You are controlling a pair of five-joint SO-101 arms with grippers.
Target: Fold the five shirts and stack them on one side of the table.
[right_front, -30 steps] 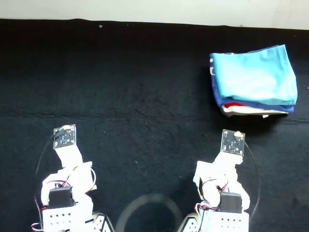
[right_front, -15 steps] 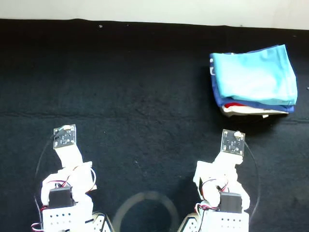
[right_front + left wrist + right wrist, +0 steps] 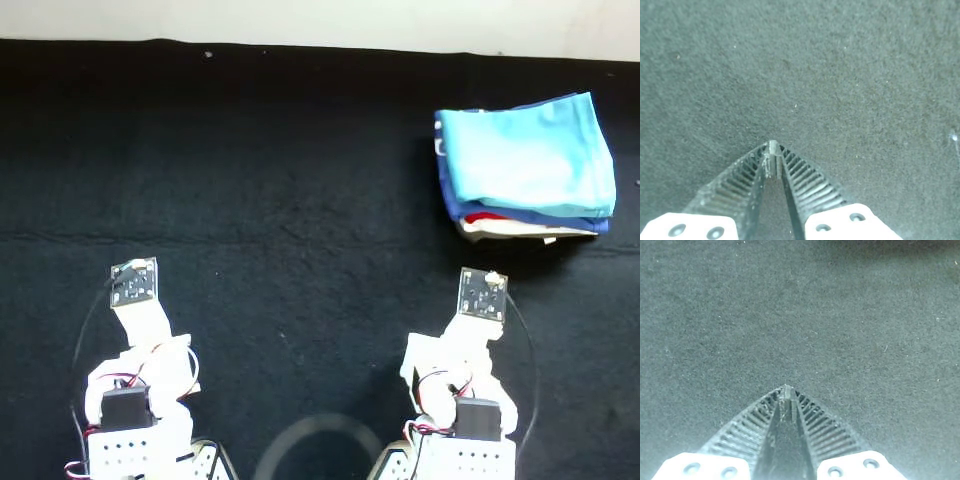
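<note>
High view: stack of folded shirts (image 3: pixel 525 165), light blue on top, at 2 o'clock on the black bench (image 3: pixel 250 180). Both arms sit near 6 o'clock, well apart from it.
Left wrist view: left tool (image 3: pixel 772 150) closed, empty.
Right wrist view: right tool (image 3: pixel 786 392) closed, empty.
Risk: layers lie unevenly, so a passing nudge could topple them.

Left claw (image 3: pixel 771 146), tips together: bare black mat (image 3: pixel 280 180) under it, ahead and to both sides, free to pass. Right claw (image 3: pixel 786 390), tips together: bare mat under it. One obstacle, the folded shirt stack (image 3: pixel 525 165), near, ahead and slightly right of it.
</note>
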